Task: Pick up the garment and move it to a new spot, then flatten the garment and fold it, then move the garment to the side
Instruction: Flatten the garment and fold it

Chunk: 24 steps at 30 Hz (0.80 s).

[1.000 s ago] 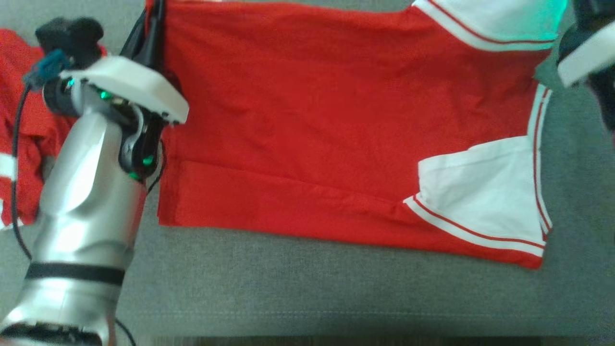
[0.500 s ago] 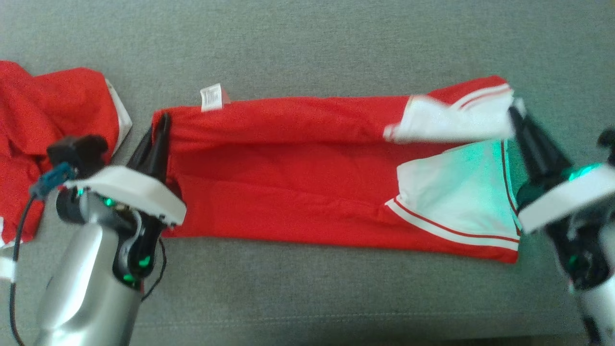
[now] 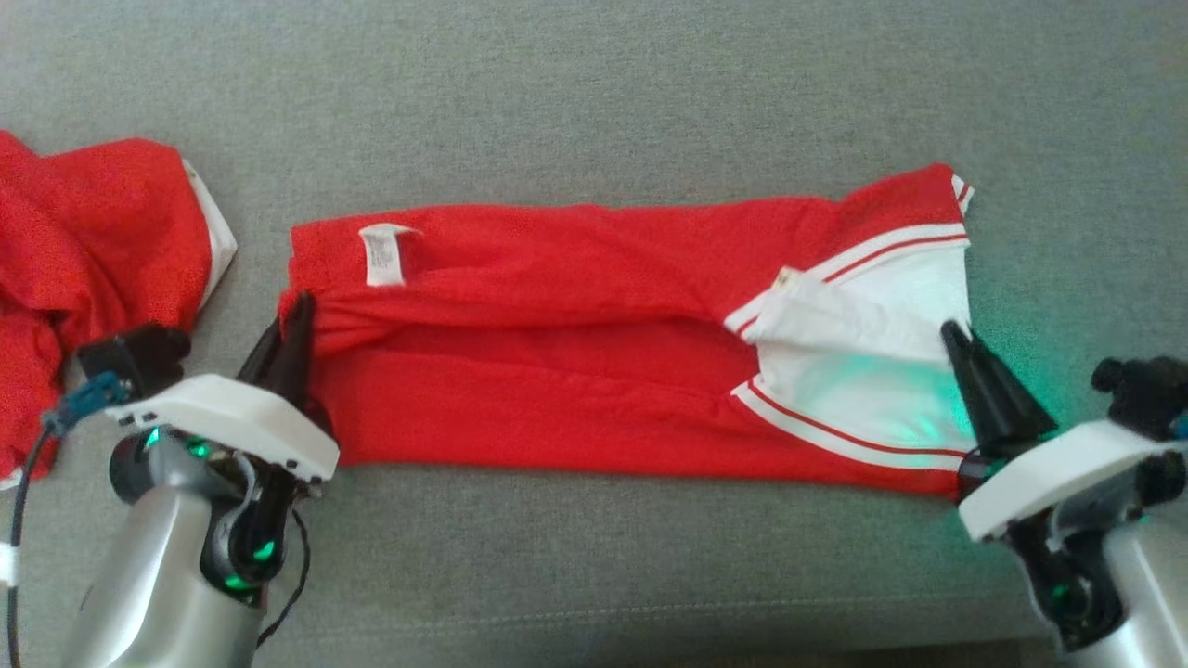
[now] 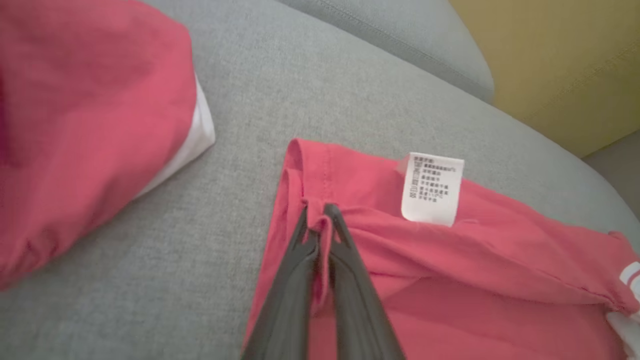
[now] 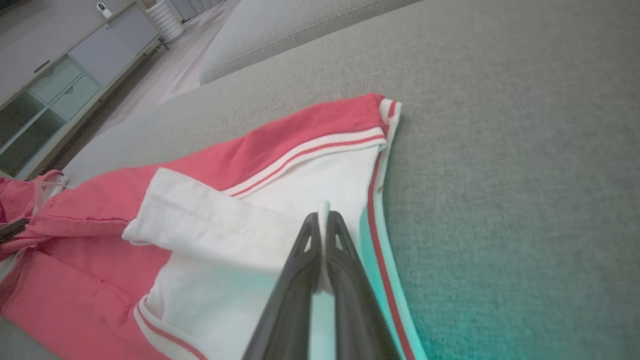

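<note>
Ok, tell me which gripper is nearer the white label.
Left. The left gripper pinches the red shirt at its edge, beside the label; the right gripper is shut on the white part at the shirt's far end.

Soft, even light is spread throughout; a green glow is cast on the garment (image 3: 575, 371); detail is slightly blurred.

Grey sofa cushion (image 3: 594, 93) bare behind, in front and right of folded red garment (image 3: 575, 371): free passage there. Left side tight: crumpled red garment heap (image 3: 83, 241) near its left end, narrow gap partly taken by left gripper (image 3: 302, 306).
</note>
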Tool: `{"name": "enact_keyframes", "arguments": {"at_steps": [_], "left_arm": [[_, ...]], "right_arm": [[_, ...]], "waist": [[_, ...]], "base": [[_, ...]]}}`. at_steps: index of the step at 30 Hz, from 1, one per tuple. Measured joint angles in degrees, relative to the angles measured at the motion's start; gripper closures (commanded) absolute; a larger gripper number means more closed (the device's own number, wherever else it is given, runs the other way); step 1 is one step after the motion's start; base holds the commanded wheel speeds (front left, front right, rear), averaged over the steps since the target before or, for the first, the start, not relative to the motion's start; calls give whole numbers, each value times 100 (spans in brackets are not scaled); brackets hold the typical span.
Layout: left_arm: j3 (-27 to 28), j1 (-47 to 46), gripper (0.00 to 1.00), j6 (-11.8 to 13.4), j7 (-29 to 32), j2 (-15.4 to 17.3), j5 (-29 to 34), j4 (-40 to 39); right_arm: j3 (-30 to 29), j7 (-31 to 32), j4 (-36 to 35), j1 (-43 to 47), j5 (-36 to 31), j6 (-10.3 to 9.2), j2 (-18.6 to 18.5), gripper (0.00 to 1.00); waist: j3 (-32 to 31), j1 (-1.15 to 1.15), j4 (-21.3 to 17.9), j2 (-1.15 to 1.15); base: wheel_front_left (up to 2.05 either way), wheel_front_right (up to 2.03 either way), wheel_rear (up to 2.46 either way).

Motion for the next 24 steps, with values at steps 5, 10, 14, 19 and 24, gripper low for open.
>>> {"name": "enact_keyframes", "arguments": {"at_steps": [5, 10, 14, 19, 24], "left_arm": [[48, 43, 0, 102, -319, -1, 108, 287], [56, 283, 0, 371, -890, 10, 541, 215], [-33, 459, 0, 683, -1226, 41, 961, -176], [-46, 754, 0, 1010, -1415, 37, 1296, -847], [-183, 1202, 0, 1162, -1445, 38, 1492, -1281]], "right_arm": [[-49, -131, 99, 248, -364, 0, 245, 0], [-324, -511, -93, 469, -832, 0, 491, 0], [-593, -682, -426, 461, -1228, 0, 644, 0], [-728, -586, -805, 450, -1583, 0, 680, 0], [-755, -469, -1015, 450, -1708, 0, 727, 0]], "waist": [[-55, 0, -34, 0], [-169, 0, -36, 0], [-300, 0, -49, 0], [-512, 0, -92, 0], [-701, 0, -153, 0]], "base": [[0, 0, 0], [0, 0, 0], [0, 0, 0], [0, 0, 0], [0, 0, 0]]}}
